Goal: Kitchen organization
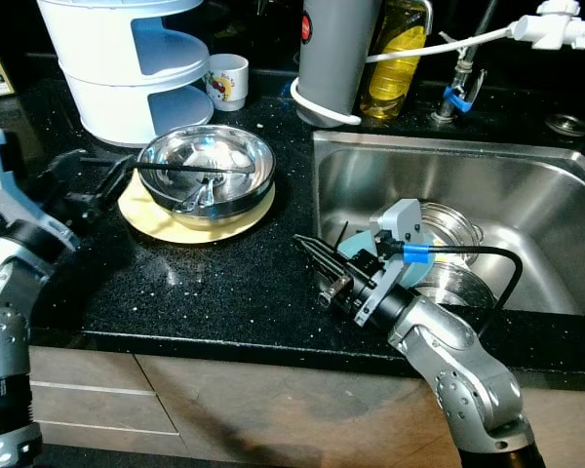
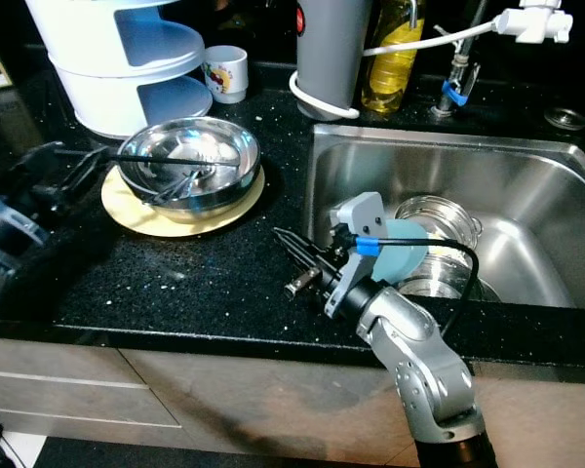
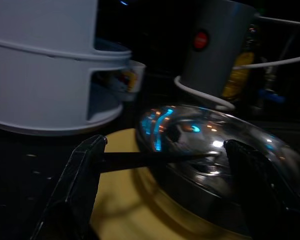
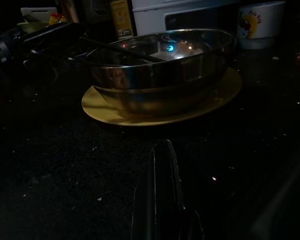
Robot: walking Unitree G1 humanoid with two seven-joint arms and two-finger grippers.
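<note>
Steel bowl (image 1: pixel 207 173) on the black counter (image 1: pixel 175 283), sitting on a yellow plate (image 1: pixel 190 227) just left of the sink (image 1: pixel 526 166), in front of the white tiered rack (image 1: pixel 127 68). Probably light, rigid, thin-walled and slick; best taken at the rim, one finger inside and one outside, and likely to skate on the plate if nudged sideways. Holding utensils (image 1: pixel 197 193), so liable to rattle or spill if tipped. Plate beneath likely breakable; better lifted apart from the bowl.

Left gripper (image 1: pixel 102 180) reached in low from the left, fingers spread wide, one long black utensil (image 3: pixel 85 165) stretched across the bowl's rim. Right gripper (image 1: pixel 317 258) resting low over the counter near the sink's edge, pointed toward the bowl, well apart from it, fingers pressed together on nothing.
</note>
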